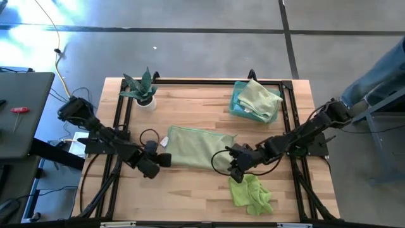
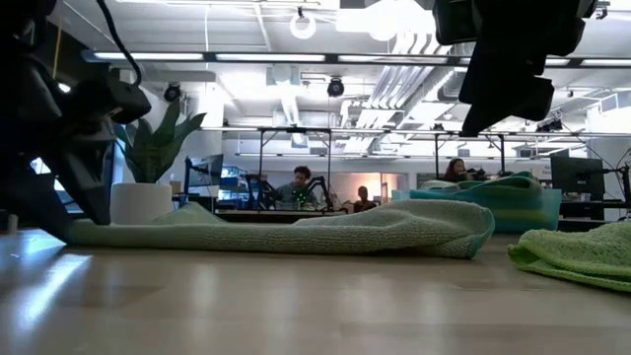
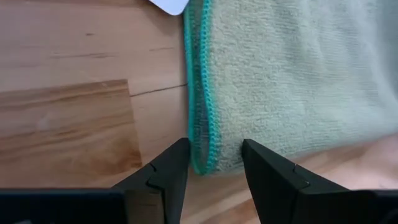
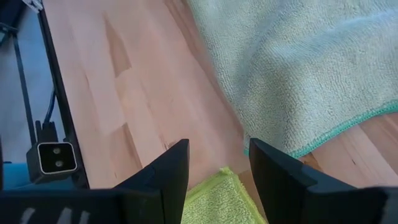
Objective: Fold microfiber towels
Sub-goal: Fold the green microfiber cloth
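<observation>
A pale green towel [image 1: 197, 147] lay flat on the wooden table [image 1: 190, 196], close to the middle. It was folded over on itself, and it had a teal stitched edge [image 3: 202, 93]. Everything else is placed from this towel.

The left gripper [image 1: 163, 160] sat at the towel's left end, low by the table. Its two dark fingers [image 3: 168, 180] were spread apart. The corner of the towel's teal edge poked into the gap between them. The fingers were not pinching it.

The right gripper [image 1: 233, 166] was at the towel's right end, near the front corner. In the low view it hung up above the table. Its fingers [image 4: 277, 174] were spread apart too, and they held nothing.

A lime green towel [image 1: 250, 193] lay in a crumpled heap just in front of the towel's right end, below the right gripper. A small stack of towels [image 1: 255, 100] sat behind the towel's right end, near the back of the table. A spiky plant in a white pot [image 1: 143, 92] stood behind the towel's left end.

Far behind the table, people [image 2: 301, 187] sat at desks.
</observation>
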`<state>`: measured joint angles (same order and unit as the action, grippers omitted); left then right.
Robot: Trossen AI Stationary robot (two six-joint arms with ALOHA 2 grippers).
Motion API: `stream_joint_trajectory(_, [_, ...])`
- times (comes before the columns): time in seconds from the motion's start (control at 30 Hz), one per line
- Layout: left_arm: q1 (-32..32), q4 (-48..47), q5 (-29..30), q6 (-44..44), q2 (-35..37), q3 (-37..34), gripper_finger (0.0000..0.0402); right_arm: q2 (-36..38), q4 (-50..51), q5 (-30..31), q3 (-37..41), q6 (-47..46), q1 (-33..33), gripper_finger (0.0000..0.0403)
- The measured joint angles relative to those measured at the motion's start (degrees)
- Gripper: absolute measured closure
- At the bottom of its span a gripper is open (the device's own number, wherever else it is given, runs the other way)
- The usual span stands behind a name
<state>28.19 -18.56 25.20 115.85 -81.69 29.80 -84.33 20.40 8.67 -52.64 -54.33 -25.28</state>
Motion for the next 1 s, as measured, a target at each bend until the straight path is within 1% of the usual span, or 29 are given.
stream_joint_trajectory(0.17, [0.13,0.98,3.07,4.02,-2.93,0.24,0.0257,0.0,0.06,-0.18,0.0,1.35,0.0,0.0245])
stream_joint_trajectory(0.23, [0.13,1.6,4.17,4.12,-3.19,0.21,0.0261,0.0,0.1,-0.18,0.0,1.84,0.0,0.0245])
stream_joint_trajectory(0.3, [0.11,2.37,4.88,3.31,-3.27,0.09,0.0273,0.0,0.31,-0.19,0.0,1.88,0.0,0.0245])
stream_joint_trajectory(0.4, [0.07,2.7,5.22,2.05,-3.34,0.05,0.0307,0.0,0.38,-0.2,0.0,2.43,0.0,0.0245])
stream_joint_trajectory(0.53, [-0.01,3.09,5.71,1.6,-3.49,-0.1,0.0374,0.0,0.51,-0.22,0.0,3.37,0.0,0.0245])
stream_joint_trajectory(0.6, [-0.04,3.56,6.4,1.57,-3.03,-0.11,0.0393,0.0,0.53,-0.22,0.0,3.37,0.0,0.0245])
stream_joint_trajectory(0.73, [0.06,5.64,6.71,-1.97,-0.84,-0.06,0.039,0.0,0.71,-0.41,0.0,3.2,0.0,0.0245])
stream_joint_trajectory(0.83, [-0.13,5.83,7.13,-6.34,1.31,1.5,0.0397,0.0,1.07,-0.59,0.0,3.16,0.0,0.0245])
stream_joint_trajectory(1.0, [-1.7,3.39,9.12,-14.91,6.56,4.81,0.0399,0.0,1.21,-0.59,0.0,2.4,0.0,0.0245])
